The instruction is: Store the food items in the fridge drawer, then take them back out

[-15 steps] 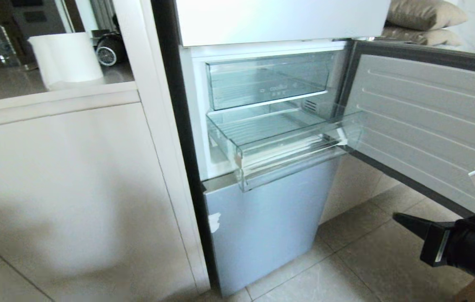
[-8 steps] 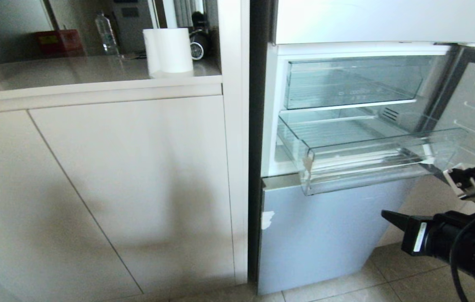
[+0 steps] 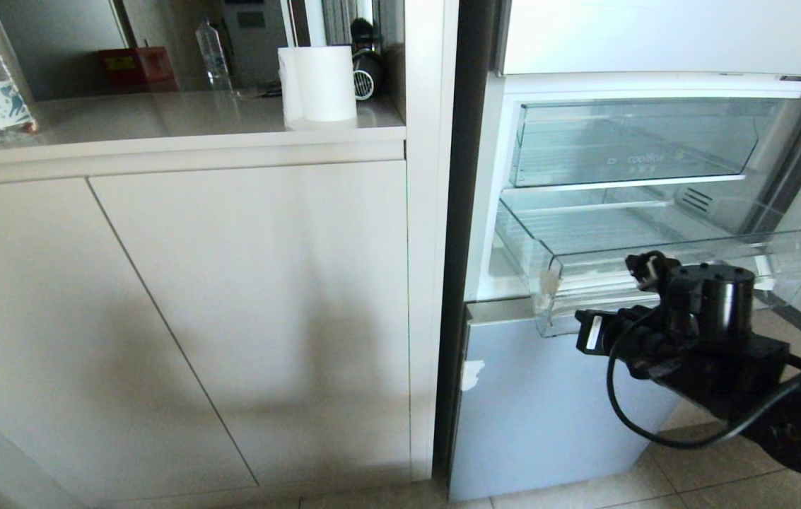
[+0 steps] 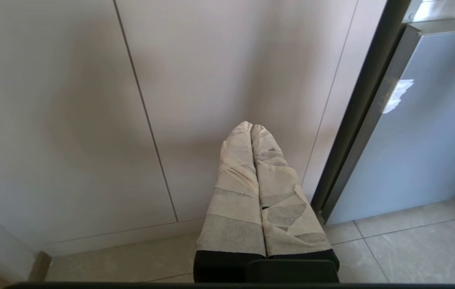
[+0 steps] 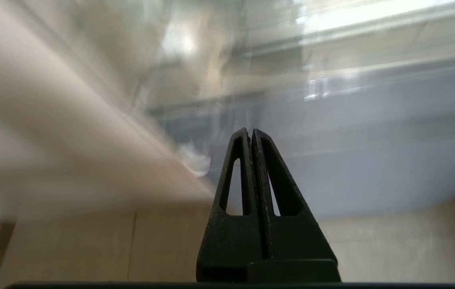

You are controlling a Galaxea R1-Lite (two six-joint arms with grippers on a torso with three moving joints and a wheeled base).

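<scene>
Jutting fridge drawer just above closed right hand

The fridge drawer is a wide, shallow tray of clear plastic with a ribbed floor and a stepped front lip. It stands pulled out from the open fridge, on the right of the scene, level, just beneath the lettered clear drawer. Nothing lies inside it.

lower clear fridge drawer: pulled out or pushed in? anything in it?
Pulled out: the fridge drawer juts past the fridge front, over the closed lower door. It looks empty; only its ribbed floor shows.
</scene>
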